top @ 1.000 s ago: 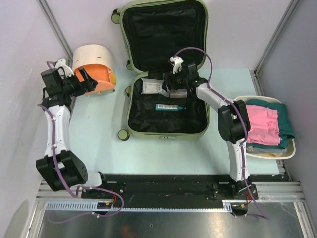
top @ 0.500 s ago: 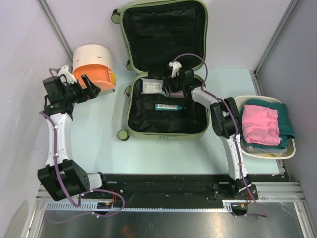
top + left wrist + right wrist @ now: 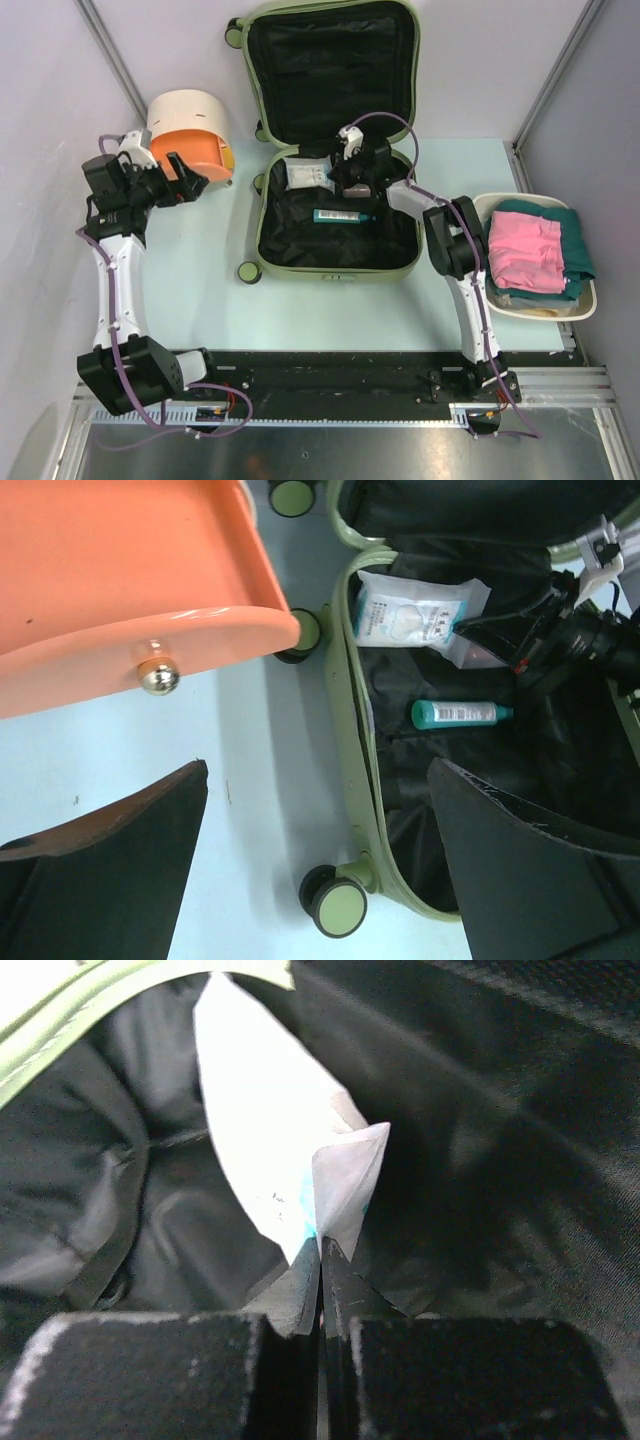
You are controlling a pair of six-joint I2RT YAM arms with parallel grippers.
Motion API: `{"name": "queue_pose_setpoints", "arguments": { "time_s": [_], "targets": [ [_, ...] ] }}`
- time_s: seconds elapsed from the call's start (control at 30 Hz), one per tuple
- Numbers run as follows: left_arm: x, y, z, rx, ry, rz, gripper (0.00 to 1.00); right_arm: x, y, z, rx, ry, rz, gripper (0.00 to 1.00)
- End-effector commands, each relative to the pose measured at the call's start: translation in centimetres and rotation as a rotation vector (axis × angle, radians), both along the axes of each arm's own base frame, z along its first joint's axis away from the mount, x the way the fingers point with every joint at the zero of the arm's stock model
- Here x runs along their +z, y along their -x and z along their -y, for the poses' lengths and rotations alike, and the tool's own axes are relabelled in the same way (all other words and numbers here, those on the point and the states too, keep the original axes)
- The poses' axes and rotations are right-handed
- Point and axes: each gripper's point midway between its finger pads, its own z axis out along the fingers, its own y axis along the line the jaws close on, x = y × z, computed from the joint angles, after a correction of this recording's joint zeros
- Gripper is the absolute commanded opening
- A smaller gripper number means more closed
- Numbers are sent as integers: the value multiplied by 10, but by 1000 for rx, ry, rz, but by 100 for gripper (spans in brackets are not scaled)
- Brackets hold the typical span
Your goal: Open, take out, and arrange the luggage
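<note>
The luggage [image 3: 262, 215] lies open on the table, its lid propped up at the back, with black lining inside. In its base are a white plastic packet [image 3: 305, 174] and a teal tube [image 3: 343, 215]. My right gripper [image 3: 337, 177] reaches into the back of the base. In the right wrist view it [image 3: 321, 1250] is shut on a folded corner of the packet [image 3: 265, 1130]. My left gripper [image 3: 185, 172] hangs open over the table left of the luggage, holding nothing. In its wrist view the luggage's green rim [image 3: 352, 730], a wheel [image 3: 338, 905], the packet [image 3: 410, 615] and the tube [image 3: 462, 714] show.
A round cream drum container [image 3: 190, 115] with an orange drawer [image 3: 120, 580] and gold knob [image 3: 158, 675] stands at the back left, just beyond my left gripper. A white basin [image 3: 590, 300] at the right edge holds pink cloth [image 3: 525, 250] and green cloth [image 3: 575, 240].
My right gripper moved left inside the luggage and closed on the packet's corner. My left gripper drew back a little from the orange drawer and stayed open.
</note>
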Motion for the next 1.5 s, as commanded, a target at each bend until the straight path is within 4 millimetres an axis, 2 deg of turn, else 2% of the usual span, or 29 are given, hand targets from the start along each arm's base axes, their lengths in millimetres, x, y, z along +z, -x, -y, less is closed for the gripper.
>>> {"name": "queue_pose_setpoints", "arguments": {
  "time_s": [0.0, 0.1, 0.13, 0.23, 0.27, 0.3, 0.33, 0.37, 0.4, 0.43, 0.47, 0.5, 0.53, 0.6, 0.63, 0.77, 0.87, 0.97, 1.07, 1.17, 1.3, 1.43, 1.47],
  "targets": [
    [24, 11, 28, -187, -94, 116, 96, 114, 30, -16, 128, -118, 222, 0],
    [29, 16, 52, -335, -135, 170, 100, 154, 60, -18, 203, -105, 322, 0],
    [31, 17, 61, -378, -142, 182, 100, 178, 74, -18, 237, -113, 372, 0],
    [38, 23, 80, -485, -202, 246, 100, 186, 101, -16, 309, -67, 440, 0],
    [39, 24, 92, -530, -250, 274, 100, 209, 117, -12, 338, -73, 487, 0],
    [41, 25, 98, -549, -286, 293, 100, 204, 126, -10, 368, -50, 505, 0],
    [38, 25, 102, -560, -321, 290, 100, 212, 134, -8, 390, -46, 528, 0],
    [41, 29, 115, -616, -385, 337, 100, 214, 146, -7, 432, -38, 533, 0],
    [44, 31, 120, -636, -413, 358, 100, 227, 160, -3, 453, -36, 565, 0],
    [45, 35, 132, -670, -440, 379, 100, 224, 168, -2, 487, -4, 582, 0],
    [47, 36, 135, -695, -485, 414, 100, 225, 178, -2, 530, 7, 597, 0],
    [50, 38, 140, -716, -506, 437, 100, 237, 190, 2, 550, 22, 639, 0],
    [52, 45, 149, -769, -508, 473, 100, 229, 201, 1, 597, 73, 663, 0],
    [57, 54, 158, -817, -536, 529, 100, 237, 216, 5, 631, 108, 715, 0],
    [58, 60, 168, -847, -528, 541, 100, 228, 226, 7, 664, 137, 700, 0],
    [54, 77, 192, -900, -493, 531, 100, 233, 244, 11, 689, 169, 724, 0],
    [47, 99, 213, -989, -354, 482, 99, 235, 251, 11, 695, 188, 737, 0],
    [35, 113, 227, -1027, -294, 423, 97, 237, 255, 11, 698, 189, 748, 0],
    [28, 113, 232, -1019, -279, 383, 94, 239, 258, 8, 702, 189, 758, 0],
    [29, 103, 233, -973, -241, 322, 91, 240, 263, 4, 712, 194, 772, 0],
    [26, 107, 241, -990, -137, 240, 90, 240, 264, -2, 711, 199, 786, 0],
    [12, 116, 247, -1010, -46, 146, 78, 243, 264, -5, 697, 195, 801, 0],
    [9, 116, 247, -1008, -39, 134, 68, 243, 263, -5, 694, 196, 799, 0]
  ]
}}
